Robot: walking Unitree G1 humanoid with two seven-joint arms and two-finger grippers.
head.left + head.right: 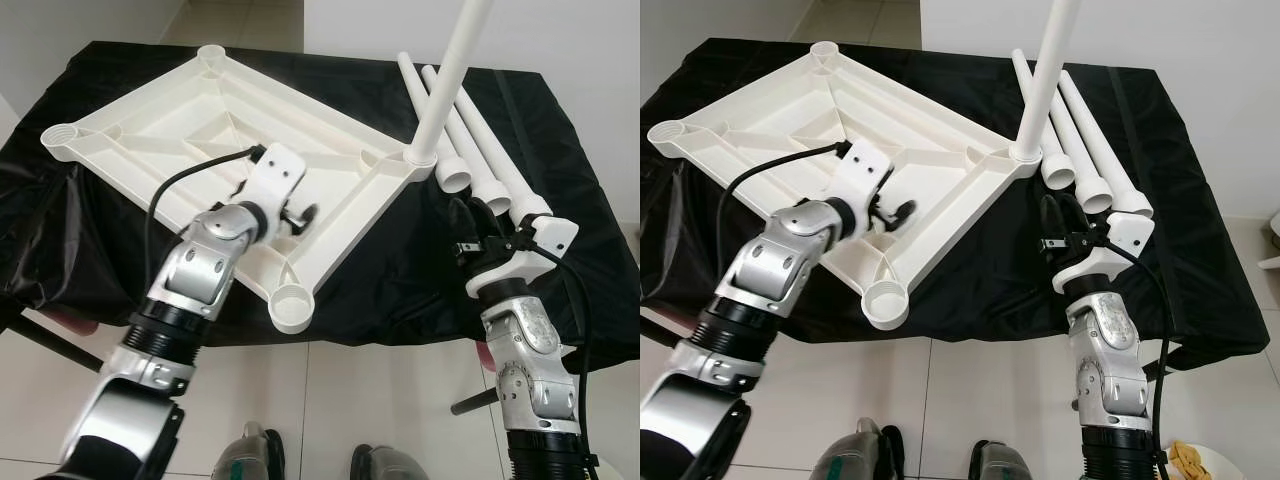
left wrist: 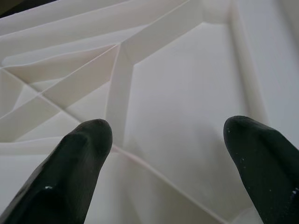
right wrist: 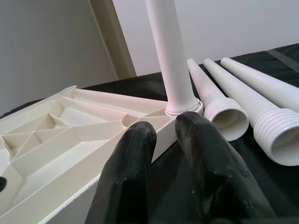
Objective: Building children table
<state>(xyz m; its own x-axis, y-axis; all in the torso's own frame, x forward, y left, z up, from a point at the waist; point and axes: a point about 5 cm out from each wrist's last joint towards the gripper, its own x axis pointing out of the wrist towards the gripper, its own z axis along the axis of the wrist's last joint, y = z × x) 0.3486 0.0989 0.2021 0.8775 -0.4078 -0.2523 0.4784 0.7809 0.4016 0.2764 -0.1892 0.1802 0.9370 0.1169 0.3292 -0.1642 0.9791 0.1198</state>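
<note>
A white plastic tabletop lies upside down on the black cloth, ribs facing up. One white leg stands upright in its right corner socket. Three loose legs lie side by side just right of that corner. My left gripper hovers over the ribbed underside near the front edge, open, with nothing between its fingers. My right gripper hovers above the cloth in front of the loose legs, its fingers pressed close together and holding nothing, pointing toward the standing leg.
Empty corner sockets show at the front, left and far of the tabletop. The black cloth drapes over the table's front edge. Tile floor and my feet lie below. A white container with a crumpled yellow cloth sits on the floor.
</note>
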